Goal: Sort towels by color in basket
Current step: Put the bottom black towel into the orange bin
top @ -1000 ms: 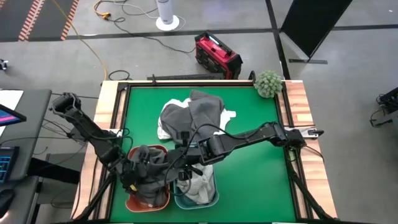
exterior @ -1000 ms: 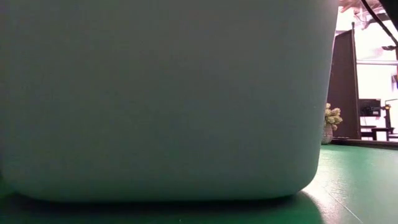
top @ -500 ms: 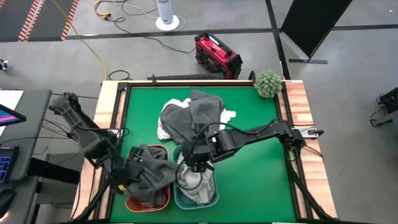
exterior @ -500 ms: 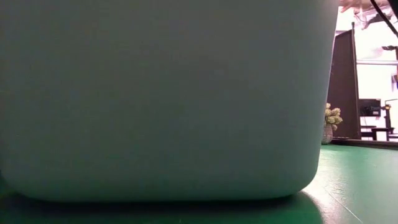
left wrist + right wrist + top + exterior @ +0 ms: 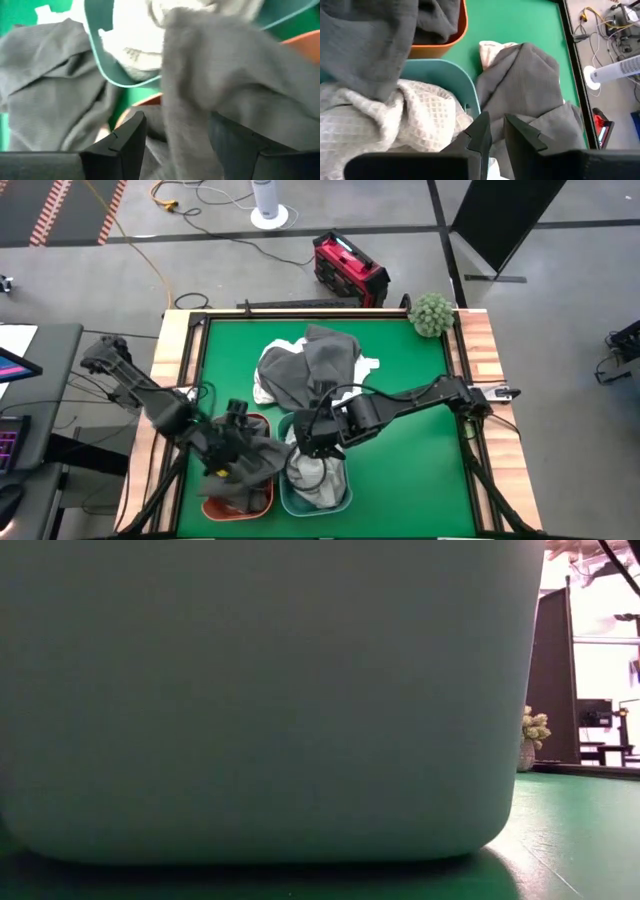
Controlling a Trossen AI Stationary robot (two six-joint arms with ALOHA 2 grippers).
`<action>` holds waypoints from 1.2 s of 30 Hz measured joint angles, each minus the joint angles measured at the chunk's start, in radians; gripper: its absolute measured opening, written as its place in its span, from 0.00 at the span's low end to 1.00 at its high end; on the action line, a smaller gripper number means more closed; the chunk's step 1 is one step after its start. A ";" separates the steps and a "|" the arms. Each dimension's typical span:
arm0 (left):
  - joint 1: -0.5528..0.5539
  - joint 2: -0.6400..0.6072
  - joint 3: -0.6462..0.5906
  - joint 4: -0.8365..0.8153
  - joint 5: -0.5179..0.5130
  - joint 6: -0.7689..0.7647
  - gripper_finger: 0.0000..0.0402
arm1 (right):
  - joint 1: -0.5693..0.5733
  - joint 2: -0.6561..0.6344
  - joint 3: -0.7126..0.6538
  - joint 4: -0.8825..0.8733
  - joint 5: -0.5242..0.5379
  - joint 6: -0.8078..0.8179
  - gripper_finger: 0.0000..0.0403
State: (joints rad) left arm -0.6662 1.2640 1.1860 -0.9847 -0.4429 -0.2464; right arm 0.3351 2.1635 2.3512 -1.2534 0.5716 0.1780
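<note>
Left gripper (image 5: 228, 463) open above dark grey towel (image 5: 255, 465), draped over orange basket (image 5: 262, 502), directly beneath. Right gripper (image 5: 493, 131) nearly closed, empty, above teal basket (image 5: 451, 78); remaining pile (image 5: 305, 368) nearer right arm.

The worktop (image 5: 420, 395) is covered in green felt with a light wood border (image 5: 480, 345). It stands on a grey concrete floor (image 5: 560, 300). A red-and-black case (image 5: 350, 270) lies on the floor behind the worktop, near a white cylindrical stand (image 5: 268, 202) and a yellow cable (image 5: 140, 240). Red-and-white hazard striping (image 5: 70, 210) marks the floor at far left. A dark upright panel (image 5: 553, 680) stands at right, with bright light behind it.
</note>
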 joint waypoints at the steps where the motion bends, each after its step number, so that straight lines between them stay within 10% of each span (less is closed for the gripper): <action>1: 0.011 0.019 -0.011 0.010 -0.006 0.009 0.50 | 0.005 0.000 0.000 -0.002 0.003 0.000 0.21; 15: 0.109 0.127 -0.384 0.409 0.195 0.046 0.49 | 0.082 -0.001 0.000 -0.053 0.087 0.041 0.21; 28: 0.104 -0.113 -0.208 0.159 0.176 0.114 0.49 | 0.068 -0.001 0.000 -0.052 0.088 0.061 0.21; 36: 0.065 -0.246 -0.213 0.372 0.259 0.089 0.49 | 0.068 -0.001 0.000 -0.053 0.087 0.077 0.21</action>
State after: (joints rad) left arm -0.6014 1.0177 0.9731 -0.6124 -0.1841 -0.1574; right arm 0.4030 2.1624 2.3512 -1.3064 0.6591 0.2550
